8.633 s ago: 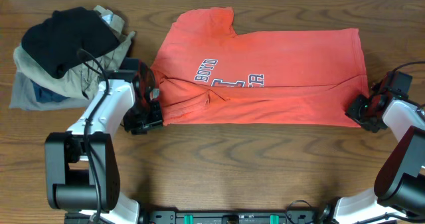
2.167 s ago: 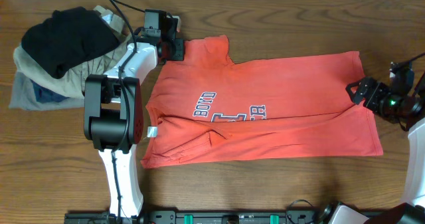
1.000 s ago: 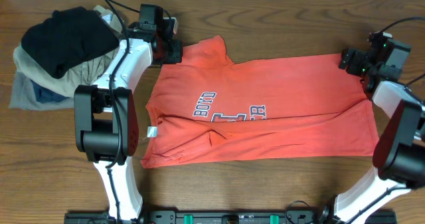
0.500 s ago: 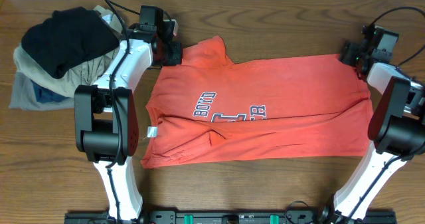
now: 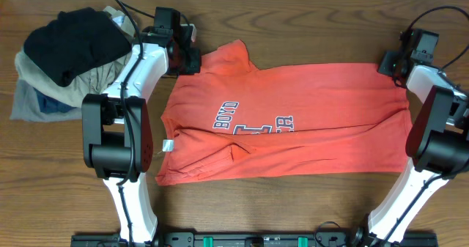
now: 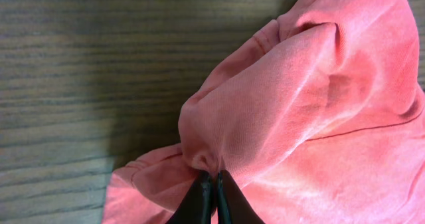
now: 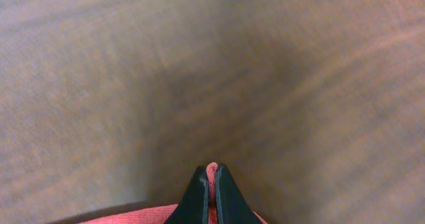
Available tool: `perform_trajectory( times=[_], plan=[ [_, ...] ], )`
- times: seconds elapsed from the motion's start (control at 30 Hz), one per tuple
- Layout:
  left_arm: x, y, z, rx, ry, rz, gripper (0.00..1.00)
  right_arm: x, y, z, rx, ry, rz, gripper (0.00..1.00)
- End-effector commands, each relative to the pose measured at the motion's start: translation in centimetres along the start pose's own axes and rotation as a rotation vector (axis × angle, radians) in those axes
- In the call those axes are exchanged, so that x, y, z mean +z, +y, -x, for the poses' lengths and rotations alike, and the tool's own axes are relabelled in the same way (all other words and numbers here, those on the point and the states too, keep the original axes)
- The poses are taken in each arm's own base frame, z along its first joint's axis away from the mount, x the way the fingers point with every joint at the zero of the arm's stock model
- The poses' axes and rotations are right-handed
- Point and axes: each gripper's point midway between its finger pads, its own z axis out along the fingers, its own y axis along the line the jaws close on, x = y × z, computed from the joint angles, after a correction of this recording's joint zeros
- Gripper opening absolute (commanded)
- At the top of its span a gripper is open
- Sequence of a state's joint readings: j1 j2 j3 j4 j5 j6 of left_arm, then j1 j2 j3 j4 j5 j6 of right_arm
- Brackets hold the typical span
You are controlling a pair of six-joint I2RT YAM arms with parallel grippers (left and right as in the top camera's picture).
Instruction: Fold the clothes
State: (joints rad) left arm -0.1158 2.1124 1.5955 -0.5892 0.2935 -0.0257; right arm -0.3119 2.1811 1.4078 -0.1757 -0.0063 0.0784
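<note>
T-shirt [image 5: 286, 122], red-orange, lies spread on the surface [image 5: 293, 210] with its long axis running left to right between the two arms, lettering [image 5: 253, 122] facing up.

I read the left end effector [image 5: 192, 56] as closed on a bunched pinch of sleeve fabric at the far-left corner. The left wrist view shows the cloth gathered right at the tips [image 6: 214, 179], with no gap between the fingers.

The right end effector [image 5: 392, 62] is closed on the far-right corner. The right wrist view shows only a thin sliver of red edge between its tips [image 7: 212, 171], so I judge that hold shallow.

Governing relation: both held points sit on the far edge, and the whole body of the garment lies on the near side of them, toward the arm bases. I judge that a fold would carry the far edge across the short axis toward the near edge.

The pile of other clothes [image 5: 69, 60] lies close to the left of the left arm.
</note>
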Motion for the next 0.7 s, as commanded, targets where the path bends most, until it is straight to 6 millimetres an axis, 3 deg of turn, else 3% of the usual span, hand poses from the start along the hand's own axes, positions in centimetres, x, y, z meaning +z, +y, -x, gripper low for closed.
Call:
perform_trajectory(
  times=[0.0,0.13,0.3,0.47,0.67],
  plan=[
    [-2.3,-0.9,0.6,0.008,-0.035,-0.016,0.06,-1.4,-0.8,-0.3,-0.002,0.020,-0.061,0.01],
    [-5.2,-1.6,0.4,0.010,-0.043,-0.017,0.06,-5.1,-0.7,0.7,-0.002,0.027,-0.058,0.01],
    [-8.9,-2.2,-1.3,-0.001,-0.008,-0.013,0.06,-9.2,-1.1,-0.1,-0.004,0.091,-0.084,0.02],
    [-12.0,-2.7,-3.8,-0.036,0.054,-0.006,0.06,-12.3,-2.0,-3.0,-0.013,0.221,-0.132,0.01],
    [-13.0,-2.4,-9.0,-0.086,0.257,0.018,0.06,-14.9,-4.2,-8.0,-0.048,0.441,-0.252,0.02]
  ],
)
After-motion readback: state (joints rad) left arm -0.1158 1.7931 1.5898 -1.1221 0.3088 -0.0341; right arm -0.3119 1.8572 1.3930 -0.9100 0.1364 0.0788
